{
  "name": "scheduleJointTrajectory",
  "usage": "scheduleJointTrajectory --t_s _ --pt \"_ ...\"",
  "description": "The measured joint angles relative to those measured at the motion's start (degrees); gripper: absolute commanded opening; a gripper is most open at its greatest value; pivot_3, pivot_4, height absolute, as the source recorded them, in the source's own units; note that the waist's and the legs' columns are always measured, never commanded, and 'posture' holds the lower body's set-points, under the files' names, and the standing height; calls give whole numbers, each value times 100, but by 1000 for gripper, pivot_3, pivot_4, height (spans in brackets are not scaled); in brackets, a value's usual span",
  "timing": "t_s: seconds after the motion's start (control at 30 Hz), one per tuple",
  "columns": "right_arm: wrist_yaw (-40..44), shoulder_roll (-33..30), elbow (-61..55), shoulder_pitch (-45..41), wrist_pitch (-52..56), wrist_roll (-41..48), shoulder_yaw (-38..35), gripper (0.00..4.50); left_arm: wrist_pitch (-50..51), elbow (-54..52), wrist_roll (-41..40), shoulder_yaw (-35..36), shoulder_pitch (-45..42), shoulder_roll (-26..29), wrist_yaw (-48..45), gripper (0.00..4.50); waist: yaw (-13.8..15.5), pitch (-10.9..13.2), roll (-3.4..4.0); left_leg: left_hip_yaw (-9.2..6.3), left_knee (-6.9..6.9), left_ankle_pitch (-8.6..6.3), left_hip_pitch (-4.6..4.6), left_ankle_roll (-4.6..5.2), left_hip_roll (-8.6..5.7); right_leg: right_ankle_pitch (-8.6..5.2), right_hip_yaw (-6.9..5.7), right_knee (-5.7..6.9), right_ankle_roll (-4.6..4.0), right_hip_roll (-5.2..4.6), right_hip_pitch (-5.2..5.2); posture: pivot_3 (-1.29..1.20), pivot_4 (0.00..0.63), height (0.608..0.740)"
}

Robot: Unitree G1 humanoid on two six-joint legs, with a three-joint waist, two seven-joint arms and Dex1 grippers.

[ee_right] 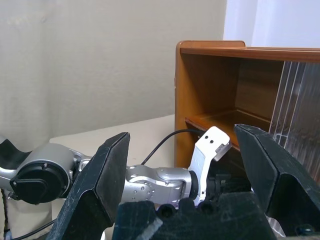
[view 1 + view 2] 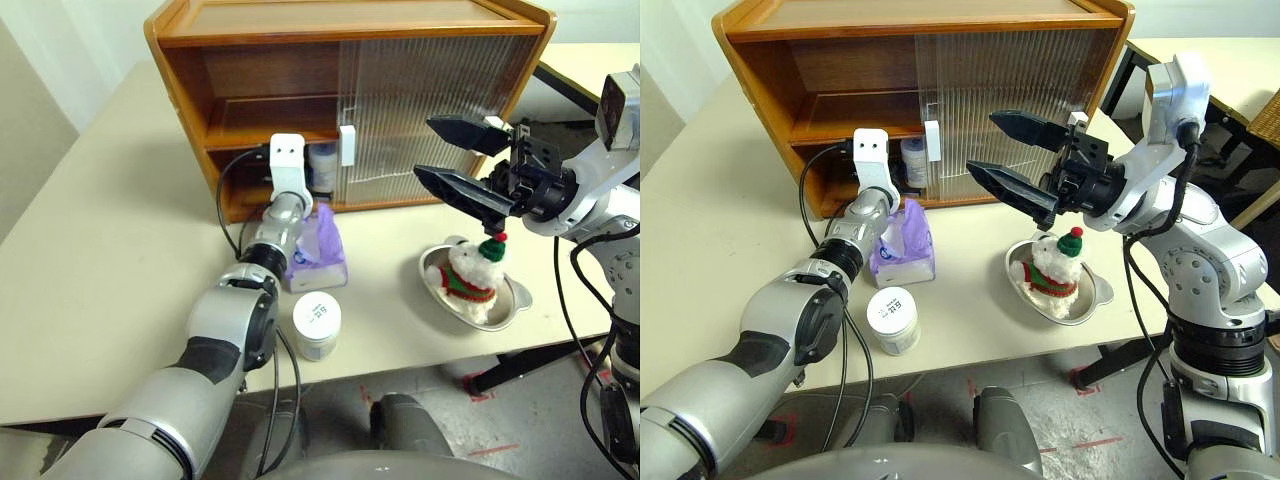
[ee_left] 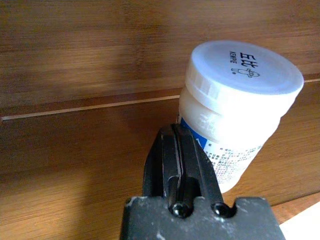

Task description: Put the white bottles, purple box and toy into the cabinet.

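A pale cream bench [image 2: 90, 260] spreads under and to the left of the left end effector [image 3: 181, 150], with a plain off-white wall [image 1: 100, 60] behind it and soft, even light across its top. Beyond the right end effector [image 2: 1012, 158] stands a second pale table with dark legs [image 2: 1240, 70], and below it the grey, speckled floor [image 2: 1080, 420] carries short red tape marks [image 2: 1085, 443].

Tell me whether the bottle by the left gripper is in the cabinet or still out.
In. The bottle stands upright on the cabinet's lower shelf, beside the shut left gripper.
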Motion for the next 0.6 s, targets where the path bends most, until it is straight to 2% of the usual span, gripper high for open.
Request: scheduleJointTrajectory --t_s 0.3,0.5,0.6 --pt "22 19 21 -2 -1 -3 11 4500 -245 -282 -119 228 39 197 100 39 19 0 0 0 0 0 2 0 1 5 0 1 -6 -3 0 -92 0 740" --pt "119 108 200 -93 -2 -18 64 4500 -95 -1225 -267 232 476 205 -247 39 44 0 0 -1 0 0 2 0 1 7 1 4 -8 -3 0 -59 0 740" --pt "165 150 253 -123 -4 -34 110 4500 357 -2202 -390 122 1024 209 -765 39 55 0 1 -1 -1 1 3 1 2 8 2 6 -9 -2 0 -48 0 740"
